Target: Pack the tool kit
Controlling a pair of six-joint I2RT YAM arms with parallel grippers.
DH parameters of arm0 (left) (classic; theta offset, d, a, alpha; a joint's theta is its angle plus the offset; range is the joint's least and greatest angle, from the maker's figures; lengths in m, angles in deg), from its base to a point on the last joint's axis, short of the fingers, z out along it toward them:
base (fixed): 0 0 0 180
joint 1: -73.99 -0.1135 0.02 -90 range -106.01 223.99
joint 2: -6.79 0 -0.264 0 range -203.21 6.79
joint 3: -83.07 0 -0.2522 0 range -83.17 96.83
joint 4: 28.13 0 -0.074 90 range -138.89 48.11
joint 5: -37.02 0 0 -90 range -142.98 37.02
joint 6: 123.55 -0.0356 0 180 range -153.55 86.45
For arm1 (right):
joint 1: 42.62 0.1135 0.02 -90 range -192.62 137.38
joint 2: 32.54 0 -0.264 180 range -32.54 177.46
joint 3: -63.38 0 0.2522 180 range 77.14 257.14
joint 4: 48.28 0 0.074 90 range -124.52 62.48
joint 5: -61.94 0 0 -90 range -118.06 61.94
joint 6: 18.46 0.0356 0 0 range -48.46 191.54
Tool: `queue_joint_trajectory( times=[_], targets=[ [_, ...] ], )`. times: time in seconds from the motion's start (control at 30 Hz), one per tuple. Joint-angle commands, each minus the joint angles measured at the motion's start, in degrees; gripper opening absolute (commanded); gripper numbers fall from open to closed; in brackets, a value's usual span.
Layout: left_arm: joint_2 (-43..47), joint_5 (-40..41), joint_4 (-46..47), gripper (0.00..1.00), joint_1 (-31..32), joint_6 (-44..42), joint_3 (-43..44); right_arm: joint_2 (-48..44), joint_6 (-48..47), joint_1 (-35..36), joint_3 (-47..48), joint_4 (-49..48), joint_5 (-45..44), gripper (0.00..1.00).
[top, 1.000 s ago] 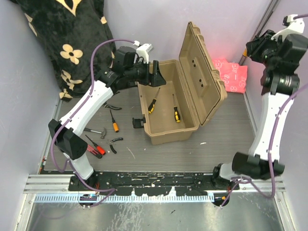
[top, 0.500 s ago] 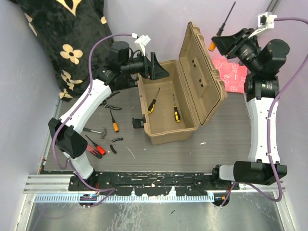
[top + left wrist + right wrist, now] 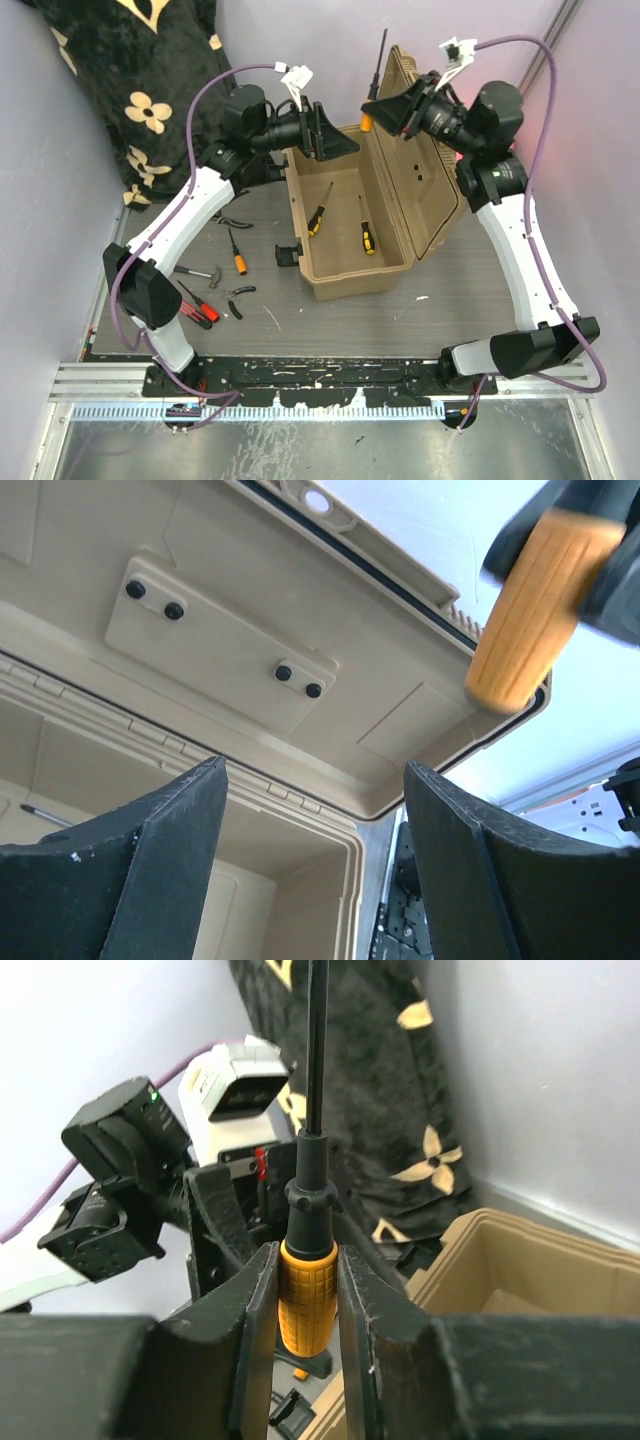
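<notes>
The tan toolbox point(image 3: 350, 235) stands open in the middle of the table, its lid point(image 3: 425, 160) upright on the right. Two screwdrivers point(image 3: 320, 208) point(image 3: 366, 228) lie inside. My right gripper point(image 3: 375, 112) is shut on an orange-handled screwdriver point(image 3: 307, 1300), its black shaft point(image 3: 381, 55) pointing up, above the box's back edge. My left gripper point(image 3: 335, 142) is open and empty over the box's back left corner, facing the right gripper. In the left wrist view the lid's inside point(image 3: 250, 670) shows beyond its fingers and the orange handle point(image 3: 535, 610) is at the upper right.
Loose tools lie on the table left of the box: an orange-handled screwdriver point(image 3: 236, 252), a hammer point(image 3: 200, 272), a red-handled tool point(image 3: 200, 305) and pliers point(image 3: 238, 295). A black floral blanket point(image 3: 130, 80) hangs at the back left. Walls close in on both sides.
My right arm has swung left from the far right corner, carrying the screwdriver to above the box's back edge. My left gripper has stayed open near the box's back left corner.
</notes>
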Motion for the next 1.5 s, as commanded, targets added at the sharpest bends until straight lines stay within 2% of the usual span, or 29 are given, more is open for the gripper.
queue_joint_trajectory(
  times=[0.0, 0.2, 0.53, 0.9, 1.47],
  targets=[
    [3.5, 0.0, 11.5, 0.70, -0.3, 1.5, -1.2, 0.2, -1.8, 3.7, -0.3, -1.7, -2.2, 0.01],
    [6.1, 0.3, 18.1, 0.60, -0.3, 1.7, -5.3, 0.9, -2.7, 5.4, -0.4, -0.9, -2.8, 0.01],
    [8.6, -5.5, 28.4, 0.55, -0.2, 8.4, -9.9, 0.8, -3.1, 5.9, -2.2, -1.0, -3.3, 0.01],
    [6.6, -7.1, 27.6, 0.53, 1.1, 9.1, -9.4, 0.0, -3.0, 6.3, -2.6, -0.8, -3.4, 0.01],
    [2.6, -4.6, 26.5, 0.53, 4.7, 7.1, -8.1, -1.6, -3.6, 6.3, -3.7, 0.5, -2.8, 0.01]
  ],
)
